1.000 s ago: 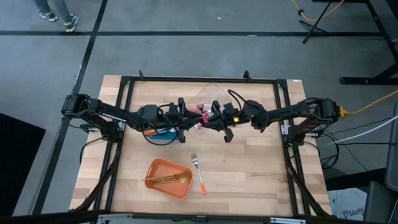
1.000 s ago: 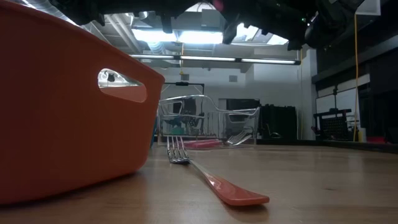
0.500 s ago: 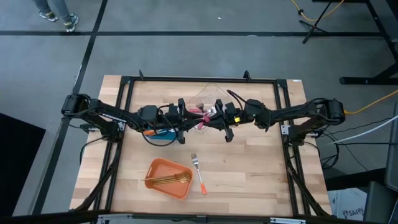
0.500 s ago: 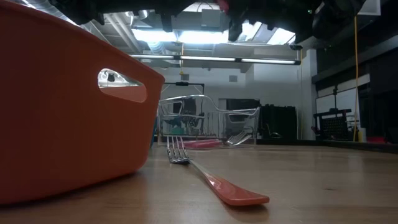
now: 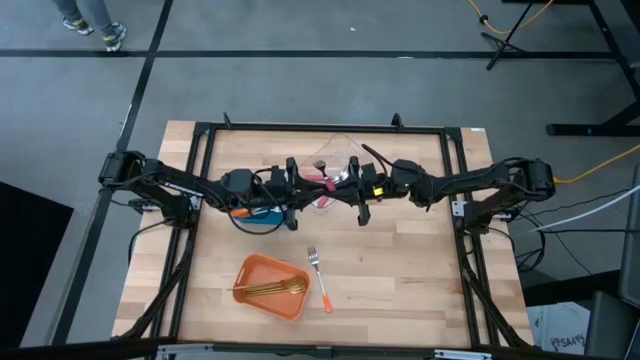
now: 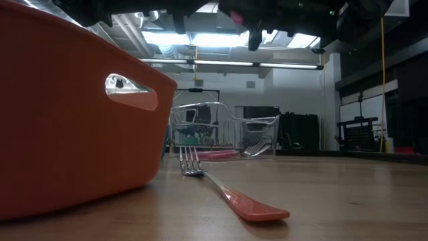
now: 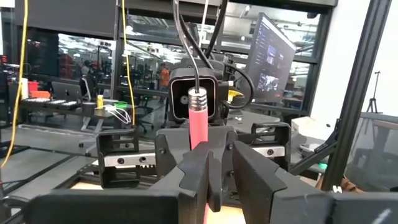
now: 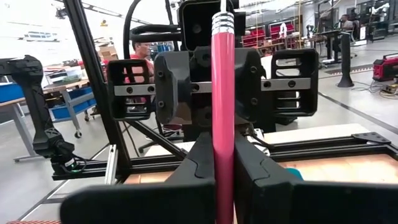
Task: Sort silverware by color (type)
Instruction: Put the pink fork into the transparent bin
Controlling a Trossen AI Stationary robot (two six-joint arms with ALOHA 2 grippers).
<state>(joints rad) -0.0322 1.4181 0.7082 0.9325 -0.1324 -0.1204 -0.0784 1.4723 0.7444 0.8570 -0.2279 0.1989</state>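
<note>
The left gripper and right gripper meet nose to nose above the bench, only the right one clamped on 1 pink-handled fork. An orange-handled fork lies beside the orange tray.

Bright ceiling glare, blurred foreground, soft shadows

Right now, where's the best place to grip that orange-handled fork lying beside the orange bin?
Grip the orange-handled fork mid-handle, coming straight down. It lies flat on the table, tines pointing away from the front edge; the handle is clear of the orange bin.
</note>
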